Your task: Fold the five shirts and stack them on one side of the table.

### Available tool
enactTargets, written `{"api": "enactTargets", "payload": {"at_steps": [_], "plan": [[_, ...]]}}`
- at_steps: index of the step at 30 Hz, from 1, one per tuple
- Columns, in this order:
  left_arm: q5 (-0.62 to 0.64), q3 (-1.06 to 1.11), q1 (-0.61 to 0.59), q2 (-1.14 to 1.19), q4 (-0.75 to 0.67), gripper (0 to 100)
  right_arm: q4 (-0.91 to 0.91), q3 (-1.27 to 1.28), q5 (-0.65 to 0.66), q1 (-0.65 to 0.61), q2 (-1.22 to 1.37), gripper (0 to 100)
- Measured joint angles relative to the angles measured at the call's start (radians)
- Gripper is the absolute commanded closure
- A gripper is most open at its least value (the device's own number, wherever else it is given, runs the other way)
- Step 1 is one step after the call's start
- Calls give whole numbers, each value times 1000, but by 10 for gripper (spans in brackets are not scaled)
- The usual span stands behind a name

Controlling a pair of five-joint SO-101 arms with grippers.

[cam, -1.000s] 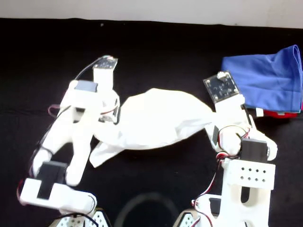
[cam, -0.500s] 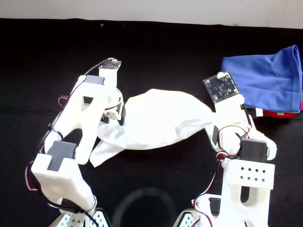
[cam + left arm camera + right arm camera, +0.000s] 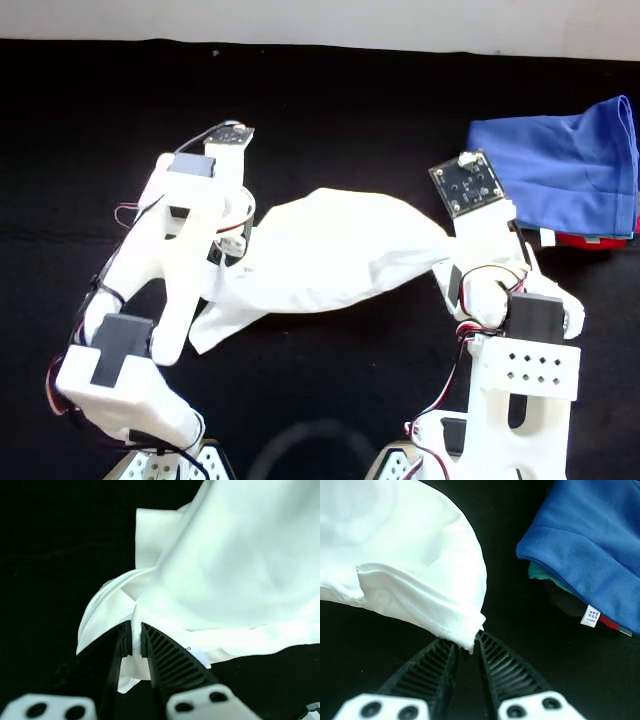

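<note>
From my seat I had the white shirt (image 3: 340,250) strung across the middle of the black worktop (image 3: 100,120) between the two arms. The left gripper (image 3: 136,630) was clenched on a fold at one end, and the right gripper (image 3: 468,645) was pinching the hem corner at the other. Over by the right arm lay the folded blue shirt (image 3: 560,165) (a red garment (image 3: 592,240) peeking out from beneath it), near the white one but not touching it.
</note>
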Motion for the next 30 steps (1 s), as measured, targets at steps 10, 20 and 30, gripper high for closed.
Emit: {"api": "enactTargets", "payload": {"at_steps": [10,20,30], "plan": [[0,-319,0,-242,196,991,-269,-103,-51,80,12,993],[0,-661,-23,-273,358,991,-279,-551,-55,124,126,993],[-44,-1086,-147,-290,463,991,-279,-806,-55,124,124,993]]}}
